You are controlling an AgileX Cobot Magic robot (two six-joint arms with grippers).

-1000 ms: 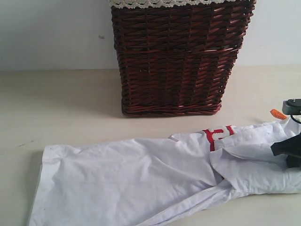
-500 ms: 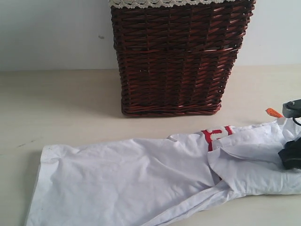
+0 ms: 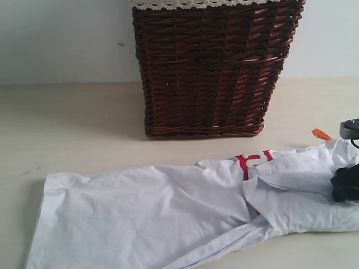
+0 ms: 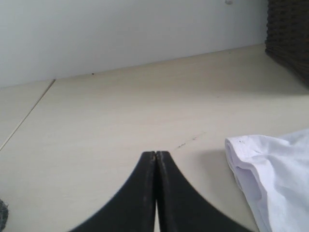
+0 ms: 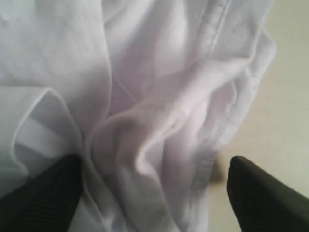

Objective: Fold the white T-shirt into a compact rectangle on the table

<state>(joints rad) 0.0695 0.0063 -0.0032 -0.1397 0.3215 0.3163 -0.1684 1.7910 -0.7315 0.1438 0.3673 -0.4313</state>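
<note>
The white T-shirt (image 3: 168, 213) lies stretched across the table (image 3: 73, 129), crumpled at its right end, where part of the red patch (image 3: 249, 162) and the orange neck tag (image 3: 321, 134) show. My right gripper (image 3: 346, 184) sits on that right end. In the right wrist view it (image 5: 154, 162) is open, its fingers wide apart, with bunched white cloth (image 5: 159, 96) between them. My left gripper (image 4: 156, 154) is shut and empty, well above the bare table (image 4: 120, 111), a short way from the shirt's hem (image 4: 275, 169). It is out of the exterior view.
A tall dark brown wicker basket (image 3: 210, 73) with cream lace trim (image 3: 190, 3) stands at the back middle against the pale wall, just behind the shirt. Its corner (image 4: 289, 34) shows in the left wrist view. A seam in the table runs past the left gripper.
The whole shirt has slid a little to the left, the orange tag and red patch with it. The right gripper stays at the shirt's right end.
</note>
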